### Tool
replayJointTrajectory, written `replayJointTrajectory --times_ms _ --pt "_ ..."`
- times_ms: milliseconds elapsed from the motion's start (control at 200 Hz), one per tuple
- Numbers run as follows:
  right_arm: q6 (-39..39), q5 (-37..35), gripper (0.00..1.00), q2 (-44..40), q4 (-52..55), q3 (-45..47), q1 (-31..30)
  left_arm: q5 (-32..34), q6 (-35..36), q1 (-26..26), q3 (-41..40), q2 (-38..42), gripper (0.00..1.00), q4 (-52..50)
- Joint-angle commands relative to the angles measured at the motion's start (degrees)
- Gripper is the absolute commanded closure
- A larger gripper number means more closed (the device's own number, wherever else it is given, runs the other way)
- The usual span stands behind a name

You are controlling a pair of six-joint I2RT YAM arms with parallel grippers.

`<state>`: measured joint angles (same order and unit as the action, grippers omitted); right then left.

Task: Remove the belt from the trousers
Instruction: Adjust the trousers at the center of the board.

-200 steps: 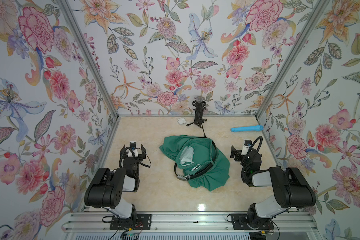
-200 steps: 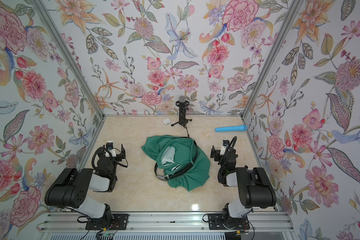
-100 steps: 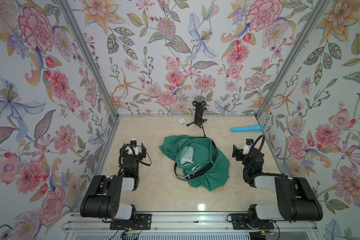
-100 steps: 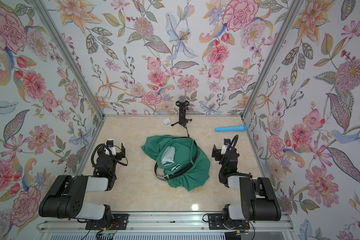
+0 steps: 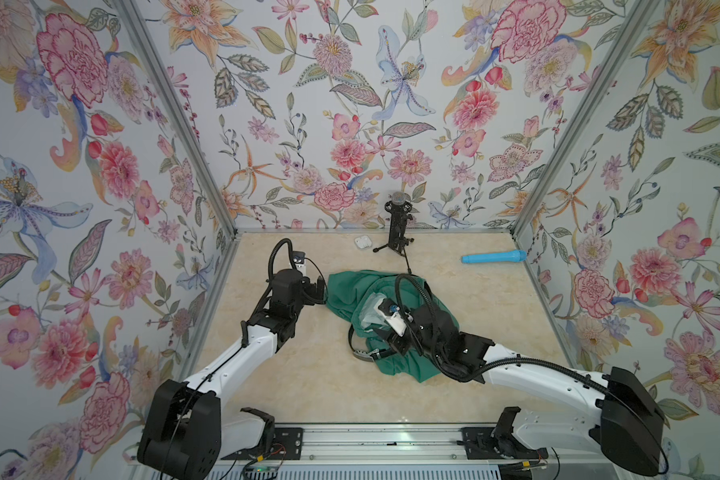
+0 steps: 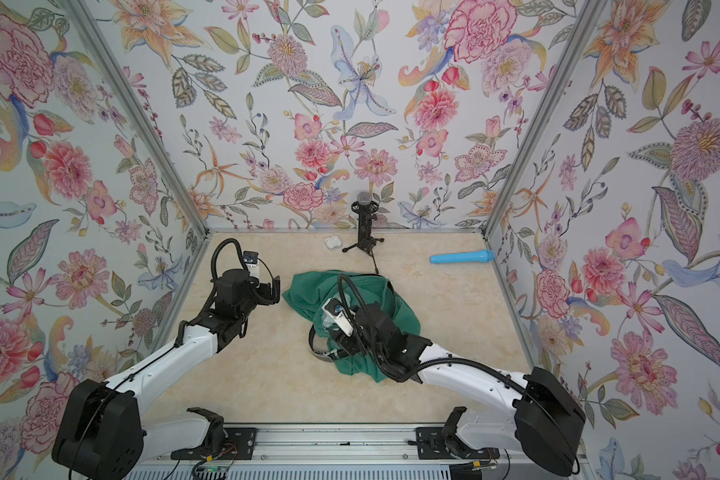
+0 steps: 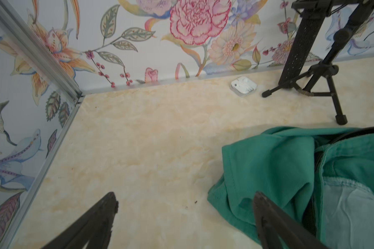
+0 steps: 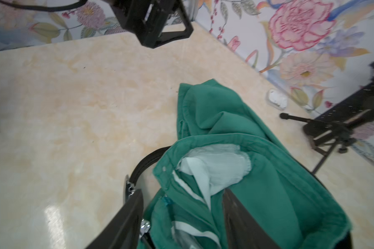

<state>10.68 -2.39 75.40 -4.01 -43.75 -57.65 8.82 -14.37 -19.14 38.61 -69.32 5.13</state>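
The teal-green trousers (image 5: 358,291) (image 6: 308,291) lie crumpled mid-table, with pale pocket lining (image 8: 216,166) turned out. The black belt (image 5: 352,340) (image 6: 312,343) loops out at their near left edge, and its silver buckle (image 8: 129,189) rests on the table. My right gripper (image 5: 385,349) (image 8: 183,194) is well above the waistband. Its jaws are partly apart, with green cloth and the buckle below them. My left gripper (image 5: 321,291) (image 7: 185,200) stands wide open at the trousers' far left edge. One of its fingers (image 7: 261,207) is over the cloth.
A black tripod stand (image 5: 398,232) and a small white case (image 5: 362,242) sit by the back wall. A blue cylinder (image 5: 493,257) lies at the back right. Flowered walls close in three sides. Bare table lies left of the trousers (image 7: 149,151).
Both arms have unfolded from the front and reached forward, the left to the trousers' left edge, the right to above the waistband. The right jaws have narrowed.
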Motion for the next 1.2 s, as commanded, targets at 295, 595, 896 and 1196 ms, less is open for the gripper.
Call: replayJointTrajectory --times_ms 295,595,896,1196 --pt "6.92 5.06 0.41 22.30 21.81 -15.95 2.43 5.47 -2.89 0.40 -9.93 15.67 0.01 -6.85" --pt "9.91 8.16 0.40 27.76 26.32 -18.61 2.90 4.19 -1.37 0.50 -10.13 14.86 0.01 -4.51" --pt "12.02 10.72 0.99 25.73 28.88 -21.98 4.00 2.01 1.01 0.50 -10.28 16.84 0.01 1.01" --pt "9.60 43.16 1.00 18.21 38.44 -32.17 20.02 -5.40 13.39 -4.51 -18.42 18.46 0.01 35.63"
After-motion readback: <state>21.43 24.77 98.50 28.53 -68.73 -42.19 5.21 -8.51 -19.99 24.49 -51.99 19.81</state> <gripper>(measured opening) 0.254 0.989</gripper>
